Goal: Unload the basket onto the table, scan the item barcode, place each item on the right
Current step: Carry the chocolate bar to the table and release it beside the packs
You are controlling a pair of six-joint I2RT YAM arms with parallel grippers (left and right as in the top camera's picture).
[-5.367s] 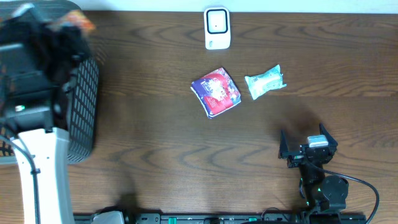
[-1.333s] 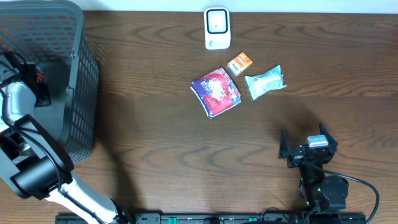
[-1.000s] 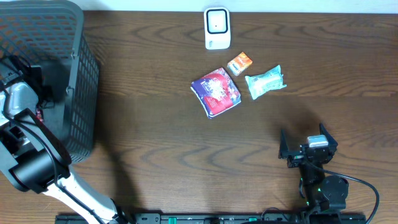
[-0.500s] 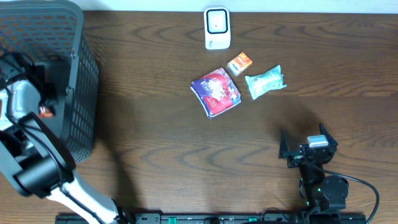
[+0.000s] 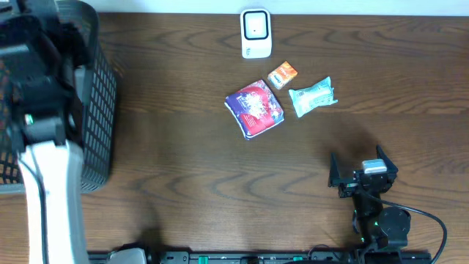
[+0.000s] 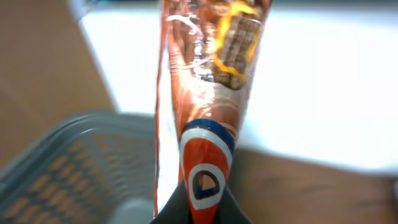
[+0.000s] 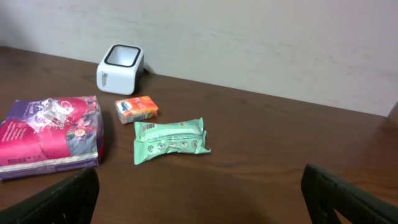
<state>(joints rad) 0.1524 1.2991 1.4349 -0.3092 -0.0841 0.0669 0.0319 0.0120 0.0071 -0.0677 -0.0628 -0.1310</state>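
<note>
1. The left fingers are clamped tight on the lower end of a red-and-orange snack packet, which stands upright between them.
2. Under the packet is the grey mesh basket, at the 10 o'clock edge of the surface, with the left arm above it.
3. The white scanner sits at 12 o'clock, well apart from the packet.
4. Near the middle lies a purple pack, with a small orange box at its 1 o'clock and a green pouch at its 3 o'clock.
5. The right fingers are spread wide, holding nothing, at 5 o'clock.
</note>
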